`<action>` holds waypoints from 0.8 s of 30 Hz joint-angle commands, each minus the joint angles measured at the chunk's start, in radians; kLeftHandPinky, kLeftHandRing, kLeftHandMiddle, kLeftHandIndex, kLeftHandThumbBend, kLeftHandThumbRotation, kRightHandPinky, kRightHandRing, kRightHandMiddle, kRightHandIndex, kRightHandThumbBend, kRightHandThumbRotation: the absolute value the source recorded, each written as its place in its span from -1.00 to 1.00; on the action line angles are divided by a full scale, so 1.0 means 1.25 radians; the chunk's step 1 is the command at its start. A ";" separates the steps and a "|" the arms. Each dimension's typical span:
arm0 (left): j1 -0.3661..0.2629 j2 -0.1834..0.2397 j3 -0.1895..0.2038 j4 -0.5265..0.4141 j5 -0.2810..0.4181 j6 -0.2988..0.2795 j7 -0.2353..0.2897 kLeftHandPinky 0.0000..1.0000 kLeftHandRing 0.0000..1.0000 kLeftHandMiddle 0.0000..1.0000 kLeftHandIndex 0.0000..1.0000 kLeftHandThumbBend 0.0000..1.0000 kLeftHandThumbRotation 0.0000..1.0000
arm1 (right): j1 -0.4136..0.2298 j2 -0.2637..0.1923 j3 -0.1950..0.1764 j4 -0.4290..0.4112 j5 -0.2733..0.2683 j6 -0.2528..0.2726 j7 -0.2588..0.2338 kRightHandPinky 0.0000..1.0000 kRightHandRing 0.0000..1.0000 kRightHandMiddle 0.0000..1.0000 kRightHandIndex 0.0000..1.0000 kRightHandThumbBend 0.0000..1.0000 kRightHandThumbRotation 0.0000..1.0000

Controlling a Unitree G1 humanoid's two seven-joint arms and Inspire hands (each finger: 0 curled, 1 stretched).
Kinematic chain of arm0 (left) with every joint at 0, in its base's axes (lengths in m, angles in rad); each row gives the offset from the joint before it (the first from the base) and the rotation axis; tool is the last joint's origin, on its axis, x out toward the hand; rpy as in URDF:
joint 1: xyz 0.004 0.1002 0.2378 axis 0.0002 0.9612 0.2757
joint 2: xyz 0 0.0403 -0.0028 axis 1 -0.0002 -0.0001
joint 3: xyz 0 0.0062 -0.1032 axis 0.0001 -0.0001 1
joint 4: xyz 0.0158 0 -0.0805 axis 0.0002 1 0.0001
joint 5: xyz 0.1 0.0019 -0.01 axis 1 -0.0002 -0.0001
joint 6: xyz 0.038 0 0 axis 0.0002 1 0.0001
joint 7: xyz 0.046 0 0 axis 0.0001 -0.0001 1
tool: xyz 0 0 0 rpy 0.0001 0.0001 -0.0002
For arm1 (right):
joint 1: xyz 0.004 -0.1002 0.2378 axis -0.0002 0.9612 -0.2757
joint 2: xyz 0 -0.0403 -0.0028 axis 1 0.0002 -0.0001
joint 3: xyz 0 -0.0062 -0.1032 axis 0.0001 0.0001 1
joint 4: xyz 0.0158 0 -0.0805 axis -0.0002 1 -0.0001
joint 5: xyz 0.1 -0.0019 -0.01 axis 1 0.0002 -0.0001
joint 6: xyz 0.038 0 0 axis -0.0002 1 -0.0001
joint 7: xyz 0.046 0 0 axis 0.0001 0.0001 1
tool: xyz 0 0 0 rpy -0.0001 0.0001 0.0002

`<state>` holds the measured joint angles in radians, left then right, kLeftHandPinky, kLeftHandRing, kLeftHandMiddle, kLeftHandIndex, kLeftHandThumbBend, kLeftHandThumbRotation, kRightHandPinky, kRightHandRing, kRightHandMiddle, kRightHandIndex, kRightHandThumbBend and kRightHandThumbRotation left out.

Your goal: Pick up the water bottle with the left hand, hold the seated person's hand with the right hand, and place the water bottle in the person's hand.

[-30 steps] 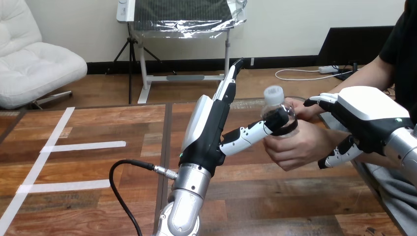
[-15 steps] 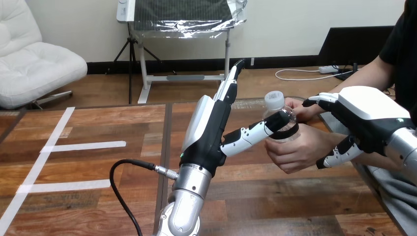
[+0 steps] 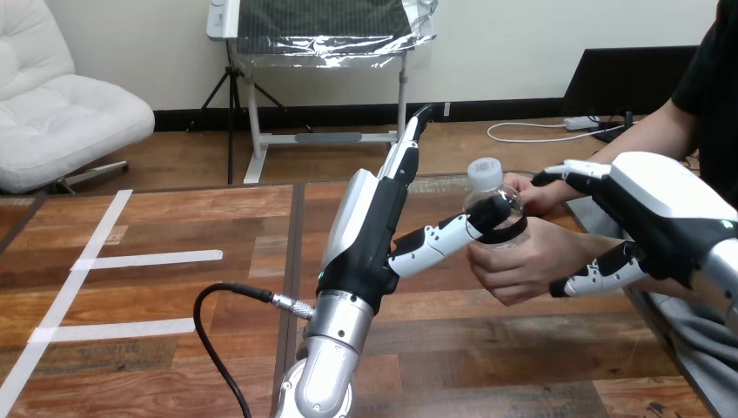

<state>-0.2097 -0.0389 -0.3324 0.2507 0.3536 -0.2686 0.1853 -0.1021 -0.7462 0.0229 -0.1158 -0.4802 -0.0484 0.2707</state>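
Observation:
A clear water bottle [image 3: 498,209] with a white cap stands upright in the person's hand [image 3: 522,266], which is closed round its lower part at mid right. My left hand [image 3: 370,226] is raised beside it with its fingers straight and pointing up. Its thumb [image 3: 444,235] reaches right and touches the bottle's front. My right hand [image 3: 661,205] brackets the person's wrist, fingers [image 3: 566,170] over the top and thumb [image 3: 600,274] underneath. The person's other hand [image 3: 533,193] shows just behind the bottle.
The wooden table [image 3: 174,296] carries white tape lines [image 3: 148,259] at its left. A black cable [image 3: 218,348] loops off my left forearm near the bottom. The person sits at the right edge.
The bottle and the person's hand have barely moved. My right hand has risen slightly, its fingertips edging left along the wrist. My left hand has stayed in place.

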 commanded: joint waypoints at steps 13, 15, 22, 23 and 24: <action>0.128 -0.034 0.012 -0.152 -0.097 -0.109 0.015 0.88 0.94 0.96 0.92 0.19 0.54 | 0.132 0.227 -0.059 -0.224 0.024 -0.059 -0.239 0.44 0.64 0.68 0.55 -0.08 -1.00; 0.147 -0.035 0.010 -0.165 -0.107 -0.125 0.017 0.88 0.93 0.95 0.90 0.15 0.57 | 0.145 0.255 -0.051 -0.231 0.021 -0.071 -0.266 0.43 0.62 0.67 0.54 -0.14 -1.00; 0.207 -0.036 0.009 -0.190 -0.118 -0.190 0.036 0.83 0.86 0.89 0.84 0.03 0.62 | 0.184 0.338 -0.022 -0.232 0.019 -0.133 -0.339 0.41 0.60 0.64 0.50 -0.32 -1.00; 0.213 -0.036 0.009 -0.193 -0.117 -0.196 0.039 0.81 0.85 0.88 0.84 0.02 0.62 | 0.187 0.344 -0.020 -0.231 0.018 -0.142 -0.345 0.41 0.60 0.64 0.50 -0.33 -1.00; 0.228 -0.038 0.009 -0.199 -0.112 -0.205 0.047 0.80 0.84 0.87 0.83 0.01 0.62 | 0.192 0.357 -0.013 -0.224 0.021 -0.162 -0.360 0.41 0.60 0.64 0.50 -0.35 -1.00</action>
<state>0.0496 -0.0415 -0.3336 0.0725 0.2109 -0.4639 0.2153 0.1390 -0.3605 -0.0056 -0.3805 -0.4564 -0.1848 -0.1145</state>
